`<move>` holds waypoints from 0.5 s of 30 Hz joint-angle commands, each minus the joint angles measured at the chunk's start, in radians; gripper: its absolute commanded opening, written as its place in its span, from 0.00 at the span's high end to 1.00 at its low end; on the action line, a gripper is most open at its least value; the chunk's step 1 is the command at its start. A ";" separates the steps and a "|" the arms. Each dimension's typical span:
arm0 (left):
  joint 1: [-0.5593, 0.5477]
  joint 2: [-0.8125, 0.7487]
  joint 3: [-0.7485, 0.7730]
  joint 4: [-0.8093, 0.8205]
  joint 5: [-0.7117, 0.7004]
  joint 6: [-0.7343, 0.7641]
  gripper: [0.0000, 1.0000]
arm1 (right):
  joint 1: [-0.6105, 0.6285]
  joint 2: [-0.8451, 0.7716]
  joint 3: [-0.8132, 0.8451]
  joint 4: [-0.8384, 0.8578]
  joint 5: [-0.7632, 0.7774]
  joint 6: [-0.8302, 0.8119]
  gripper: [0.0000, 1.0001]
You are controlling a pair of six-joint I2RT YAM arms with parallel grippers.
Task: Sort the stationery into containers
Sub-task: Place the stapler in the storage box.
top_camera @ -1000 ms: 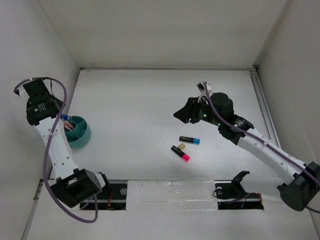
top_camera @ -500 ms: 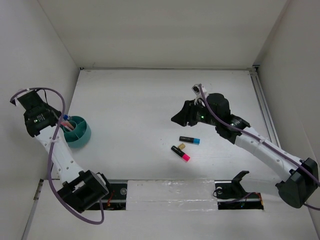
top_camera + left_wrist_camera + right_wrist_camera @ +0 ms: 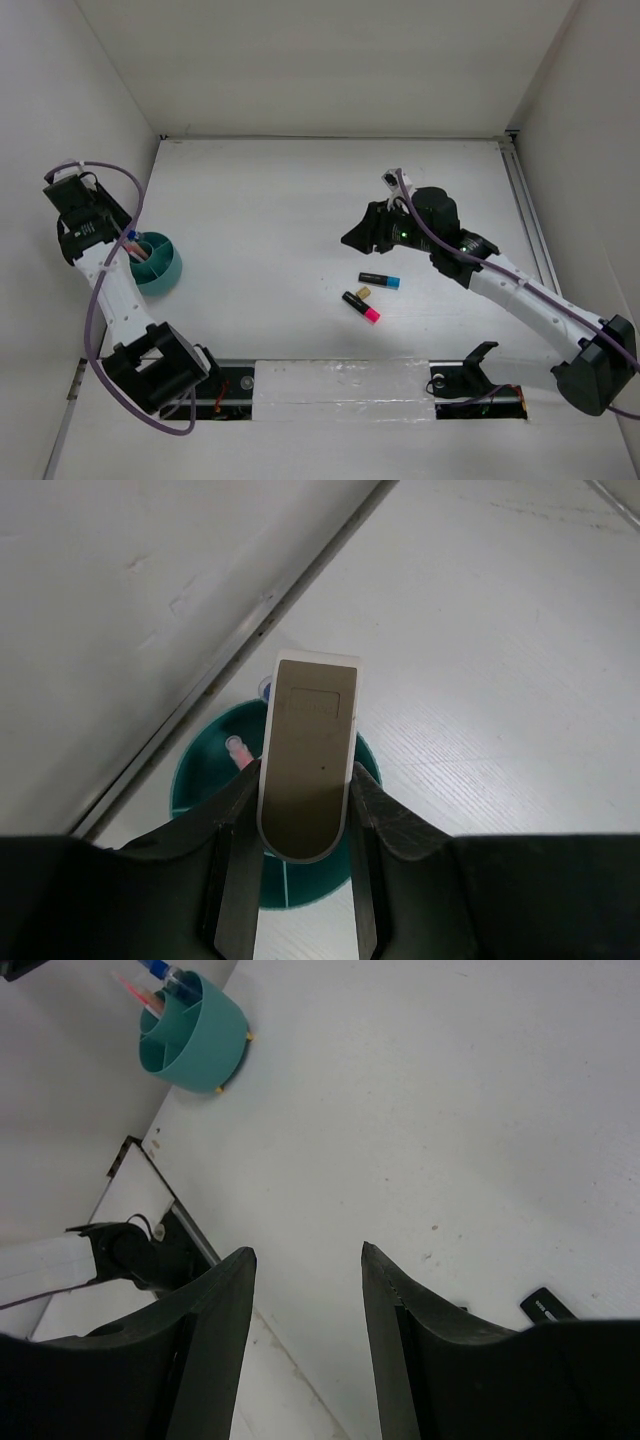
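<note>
The white table lies under both my grippers. The teal organizer sits straight below my left gripper. From my right gripper it is well off, ahead and to the left in that wrist view. Just toward my base from the right gripper lie the blue-ended marker and the pink-ended marker. A pink pen and a blue-capped pen stand in the organizer. My left gripper is clamped on a flat tan piece, held above the organizer. My right gripper is partly open and holds nothing. A small tan bit lies between the two markers.
</note>
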 commanded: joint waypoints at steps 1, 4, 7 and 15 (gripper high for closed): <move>-0.009 0.019 0.047 0.074 0.091 0.070 1.00 | 0.008 -0.033 -0.004 0.056 0.010 -0.015 0.48; -0.009 0.068 0.079 0.036 0.053 0.085 1.00 | 0.008 -0.033 -0.013 0.067 0.019 -0.015 0.48; -0.017 0.068 0.067 0.028 0.094 0.095 1.00 | 0.008 -0.033 -0.013 0.067 0.031 -0.015 0.48; -0.007 -0.019 0.017 0.057 -0.024 0.081 1.00 | -0.001 -0.052 -0.013 0.067 0.019 -0.015 0.48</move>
